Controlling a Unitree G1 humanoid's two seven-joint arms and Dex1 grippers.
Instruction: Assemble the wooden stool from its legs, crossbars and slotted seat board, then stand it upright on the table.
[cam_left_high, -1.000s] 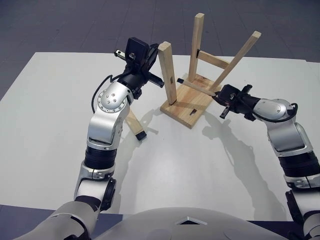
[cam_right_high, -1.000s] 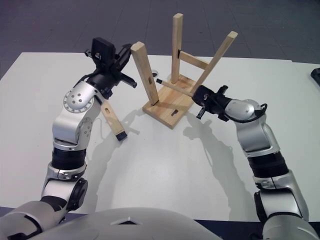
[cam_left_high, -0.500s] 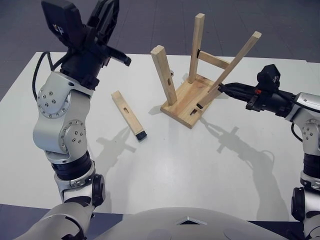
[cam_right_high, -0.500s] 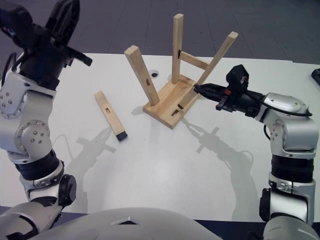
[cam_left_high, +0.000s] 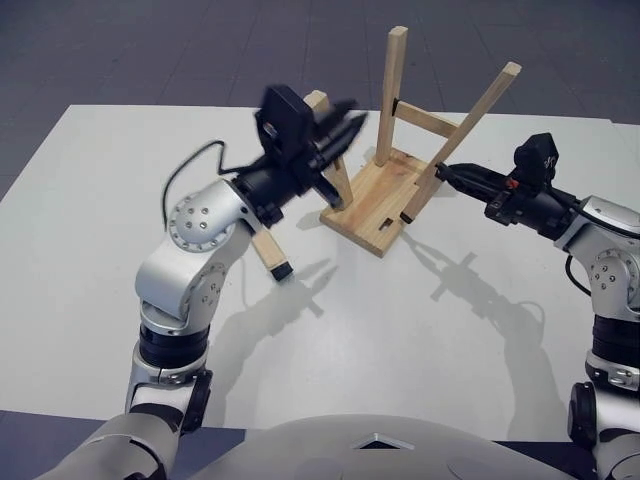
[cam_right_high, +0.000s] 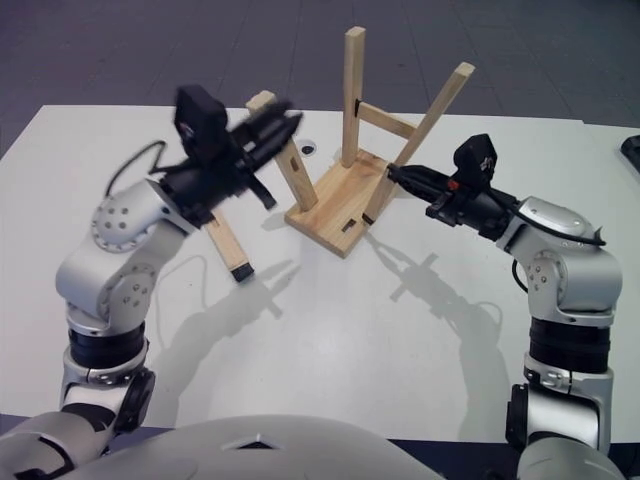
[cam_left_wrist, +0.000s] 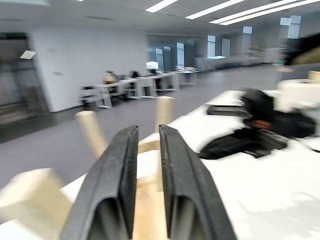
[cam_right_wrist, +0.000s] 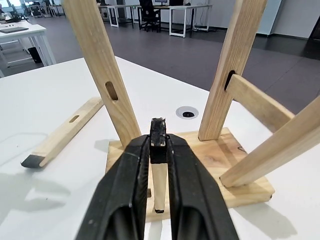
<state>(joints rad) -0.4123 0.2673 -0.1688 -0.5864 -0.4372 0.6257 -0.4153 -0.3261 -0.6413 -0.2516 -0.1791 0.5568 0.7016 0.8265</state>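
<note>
- While the right tool pinches a thin crossbar, the left tool is almost pressed together, empty.
- Loose leg lies left of the upturned seat board.
- Probably light, stiff wood: grip it mid-length.

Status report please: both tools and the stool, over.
Left tool near the tilted leg. Right tool shut on a crossbar. Stool inverted, unfinished; fourth leg loose on the table.

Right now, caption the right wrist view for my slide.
Right gripper clamps a thin black-tipped wooden crossbar before the upturned pale wooden seat board bearing three legs.
</note>
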